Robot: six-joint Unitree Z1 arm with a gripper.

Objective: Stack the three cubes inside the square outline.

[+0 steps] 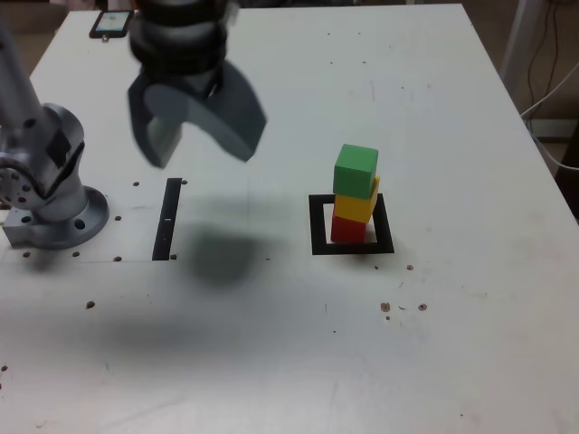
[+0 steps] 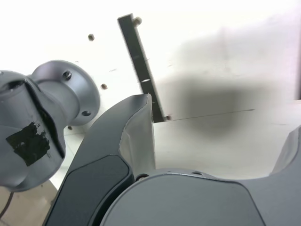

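Three cubes stand as a stack in the exterior view: the red cube (image 1: 347, 228) at the bottom, the yellow cube (image 1: 356, 204) on it, the green cube (image 1: 355, 170) on top, slightly askew. The stack rests inside the square outline (image 1: 318, 226), a thick black border on the white table. My gripper (image 1: 201, 136) hangs open and empty well above the table, off to the exterior view's left of the stack. In the wrist view the gripper (image 2: 221, 117) shows its spread dark fingers (image 2: 136, 127) with only bare table between them; no cube appears there.
A narrow black strip (image 1: 167, 218) (image 2: 141, 66) lies below the gripper. The arm's grey base (image 1: 50, 194) (image 2: 42, 117) stands at the exterior view's left edge. A phone (image 1: 111, 23) lies at the far left corner. Cables hang off the table's right side.
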